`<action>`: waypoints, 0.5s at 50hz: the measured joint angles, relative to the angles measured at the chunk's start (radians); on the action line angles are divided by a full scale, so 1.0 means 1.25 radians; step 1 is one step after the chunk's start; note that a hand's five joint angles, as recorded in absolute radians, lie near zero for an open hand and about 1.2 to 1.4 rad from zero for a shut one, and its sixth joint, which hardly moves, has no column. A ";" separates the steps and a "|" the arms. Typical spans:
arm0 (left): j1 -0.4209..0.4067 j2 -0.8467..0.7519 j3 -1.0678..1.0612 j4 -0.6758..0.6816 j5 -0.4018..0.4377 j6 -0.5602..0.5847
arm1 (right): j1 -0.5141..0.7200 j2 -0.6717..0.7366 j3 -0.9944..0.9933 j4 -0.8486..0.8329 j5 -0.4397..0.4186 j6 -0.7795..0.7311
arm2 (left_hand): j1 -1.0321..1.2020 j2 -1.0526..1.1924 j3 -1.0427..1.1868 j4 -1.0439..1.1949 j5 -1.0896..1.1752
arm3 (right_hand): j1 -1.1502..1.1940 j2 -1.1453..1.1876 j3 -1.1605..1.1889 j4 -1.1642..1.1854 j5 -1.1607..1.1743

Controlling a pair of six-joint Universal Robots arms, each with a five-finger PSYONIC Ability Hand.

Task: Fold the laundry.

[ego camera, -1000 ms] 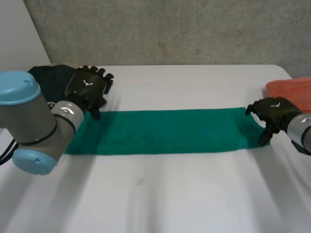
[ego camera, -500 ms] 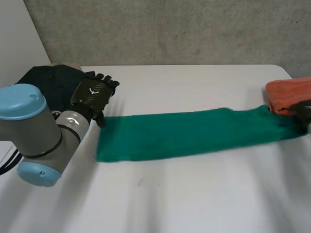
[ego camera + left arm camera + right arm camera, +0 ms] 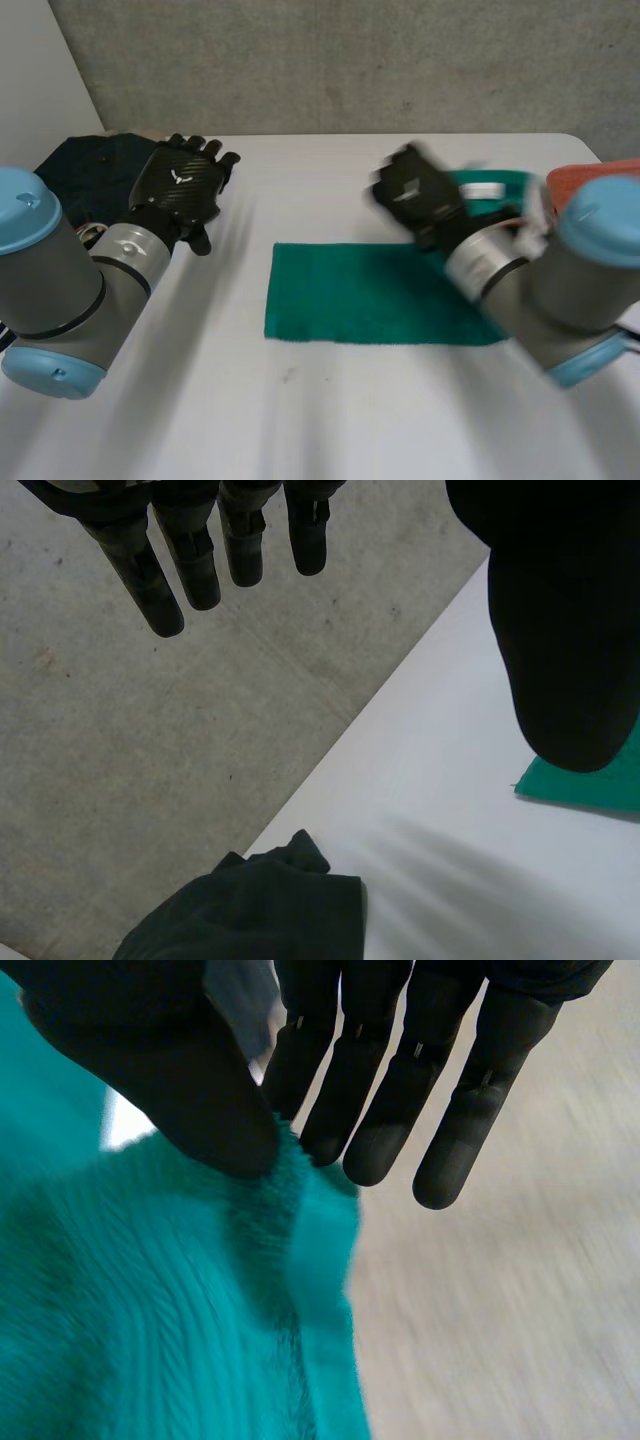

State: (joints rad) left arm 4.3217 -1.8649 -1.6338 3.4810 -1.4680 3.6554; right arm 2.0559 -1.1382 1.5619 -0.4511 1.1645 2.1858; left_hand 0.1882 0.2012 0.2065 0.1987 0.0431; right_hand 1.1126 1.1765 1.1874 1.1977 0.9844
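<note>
Pinching green towel [image 3: 370,295] edge, right robot hand [image 3: 415,195]; rest lies below it

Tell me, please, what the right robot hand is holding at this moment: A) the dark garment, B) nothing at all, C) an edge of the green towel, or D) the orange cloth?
C: in the right wrist view the right robot hand pinches an edge of the green towel between its thumb and straight fingers.
</note>
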 measured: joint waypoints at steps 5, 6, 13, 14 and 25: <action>-0.008 -0.001 0.002 0.002 0.000 -0.016 | 0.128 0.091 0.002 -0.031 -0.012 -0.021 | 0.000 0.000 0.000 0.000 0.000 | -0.005 -0.006 -0.006 -0.007 -0.002; -0.011 -0.002 0.004 0.004 0.000 -0.019 | 0.148 0.111 0.001 -0.034 -0.007 -0.026 | 0.000 0.000 0.000 0.000 0.000 | -0.021 -0.060 -0.063 -0.067 -0.046; -0.050 -0.020 0.017 0.017 0.000 -0.034 | 0.172 0.136 0.021 -0.023 0.110 0.005 | 0.000 0.000 0.000 0.000 0.000 | -0.710 -0.766 -0.768 -0.775 -0.748; -0.059 -0.025 0.021 0.020 0.000 -0.035 | 0.158 0.118 0.034 -0.015 0.137 0.031 | 0.000 0.000 0.000 0.000 0.000 | -0.713 -0.773 -0.784 -0.790 -0.755; -0.110 -0.058 0.057 0.027 0.000 -0.033 | -0.083 -0.037 0.177 0.148 0.203 0.258 | 0.000 0.000 0.000 0.000 0.000 | -0.622 -0.674 -0.687 -0.695 -0.657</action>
State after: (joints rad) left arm 4.1840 -1.9376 -1.5628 3.5151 -1.4683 3.6139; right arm 1.9518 -1.1844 1.7830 -0.2656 1.4179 2.5088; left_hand 0.1882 0.2011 0.2065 0.1987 0.0431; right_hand 0.3351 0.3337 0.3289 0.3295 0.1633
